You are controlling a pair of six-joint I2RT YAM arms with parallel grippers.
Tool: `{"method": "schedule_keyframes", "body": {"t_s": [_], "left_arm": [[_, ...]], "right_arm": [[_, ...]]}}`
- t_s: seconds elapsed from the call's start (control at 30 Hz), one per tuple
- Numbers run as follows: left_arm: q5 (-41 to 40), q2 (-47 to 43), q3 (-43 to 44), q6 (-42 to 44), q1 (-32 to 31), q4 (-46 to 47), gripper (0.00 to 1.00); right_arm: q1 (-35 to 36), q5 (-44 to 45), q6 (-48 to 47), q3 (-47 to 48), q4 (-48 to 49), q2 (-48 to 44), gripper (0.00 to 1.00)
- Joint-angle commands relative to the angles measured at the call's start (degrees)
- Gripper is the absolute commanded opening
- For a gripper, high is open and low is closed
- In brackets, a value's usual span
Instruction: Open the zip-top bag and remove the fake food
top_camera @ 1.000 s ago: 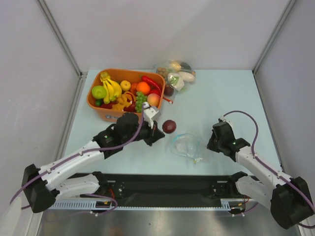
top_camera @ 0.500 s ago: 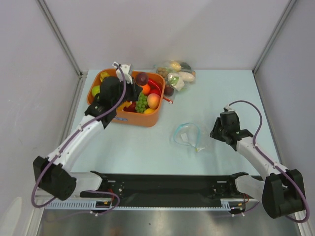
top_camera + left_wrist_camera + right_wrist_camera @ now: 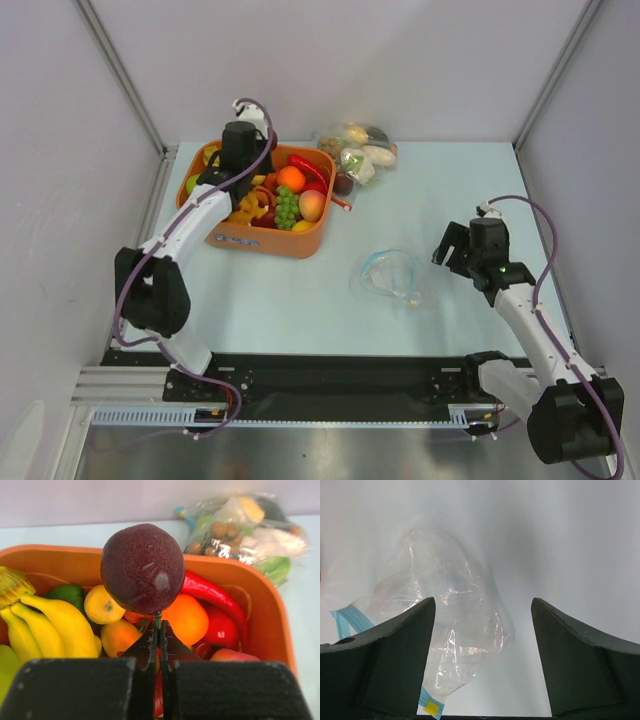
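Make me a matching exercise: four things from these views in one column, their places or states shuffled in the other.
1. zip-top bag
2. dark purple fruit
3. red chili pepper
4. right tool

A. open, holding nothing
B. lying in the orange tub
C. held by its stem in the left tool
D. crumpled on the table

Pairs: 1-D, 2-C, 3-B, 4-A

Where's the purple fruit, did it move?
Yes. The purple fruit left the table by the zip-top bag; the left gripper holds it over the orange tub.
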Motion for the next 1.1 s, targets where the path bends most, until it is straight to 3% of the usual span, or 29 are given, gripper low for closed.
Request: {"method": "schedule_keyframes", "body": {"t_s": [0.0,0.17,0.27,0.33,0.37,0.43,0.5,0.67,1.07], "left_arm": [[-2.29,3.29,3.17,1.9,0.66,-2.4,0.0],[-1.51,7.17,2.91,0.06,1.89,-4.17,0.0],[-1.06,8.39,3.26,-0.03,1.98,-5.31,0.08],[-0.8,9.01,3.88,-0.12,2.07,-6.8,0.35],[-0.36,9.01,3.88,-0.03,2.07,-7.16,0.66],[0.43,8.75,3.7,-0.03,2.07,-7.6,0.87],[1.75,7.7,3.27,0.23,2.07,-7.77,0.99],[3.42,3.14,1.78,-0.12,1.98,-8.83,1.0],[1.85,-19.45,-9.47,-2.05,1.81,-13.57,1.0]], "right_arm": [[-1.39,-0.53,-1.42,3.03,-1.9,-2.23,0.82],[-2.8,-1.15,-2.56,4.52,-3.4,-3.64,0.82],[-3.59,-1.68,-3.26,4.88,-3.84,-3.99,0.82],[-4.21,-2.03,-3.35,4.96,-3.93,-4.0,0.82],[-4.38,-2.29,-3.53,5.14,-3.93,-4.08,0.83],[-4.73,-2.82,-3.7,5.14,-3.84,-4.0,0.83],[-5.09,-3.26,-4.05,5.4,-3.58,-3.82,0.83],[-5.97,-3.7,-5.9,6.98,-3.93,-3.21,0.85],[-7.55,-4.05,-9.42,14.89,-0.77,-1.27,0.93]]}}
